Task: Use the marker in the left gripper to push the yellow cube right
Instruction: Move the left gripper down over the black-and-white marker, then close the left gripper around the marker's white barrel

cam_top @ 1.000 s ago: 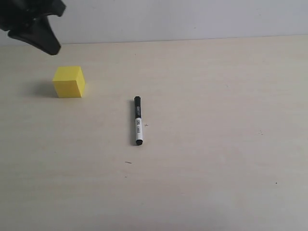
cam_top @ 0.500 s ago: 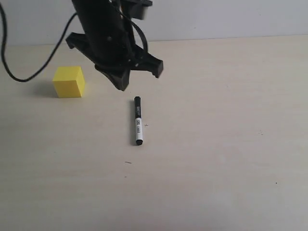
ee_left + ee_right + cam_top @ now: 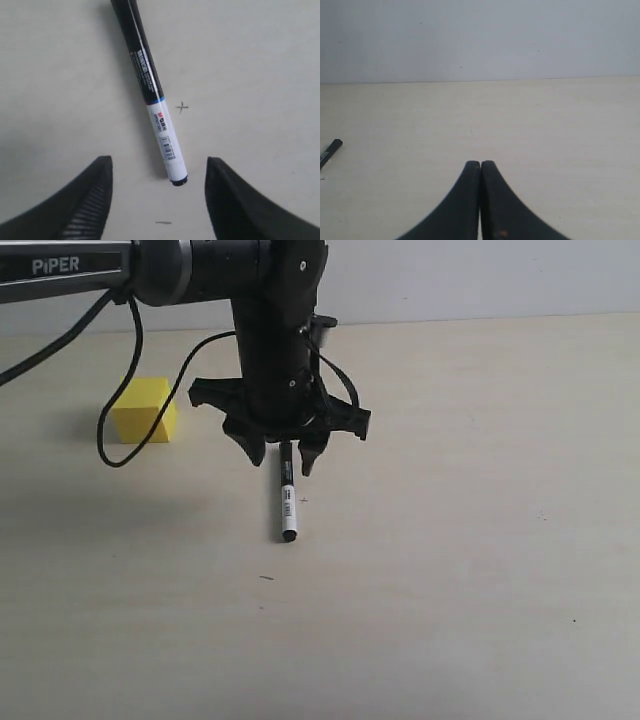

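1. Exterior view: the left gripper [image 3: 283,460] hangs over a pale wooden table [image 3: 450,570] with its jaws spread wide and nothing held between them
2. The marker [image 3: 288,502] lies flat on the table along the twelve-to-six line, its black cap end toward twelve o'clock and between the two fingers [image 3: 85,200], neither of which touches it
3. The yellow cube [image 3: 145,410] sits on the table at about ten o'clock from the marker, well apart from it and untouched
4. The right gripper [image 3: 480,172] has its jaws pressed together on nothing and is well apart from the work
5. The step in hand looks to be picking up the marker, so the task is judged to be near its start
6. To do it well, the gripper should probably drop straight down, keeping the barrel midway between the fingers so neither nudges it sideways
7. The left wrist view shows the marker lying a little askew to the fingers, so a small wrist turn would likely help the pads meet the barrel squarely
8. A firm clamp seems wise, since a slim round barrel could roll or twist once pressed on the cube's nine o'clock face
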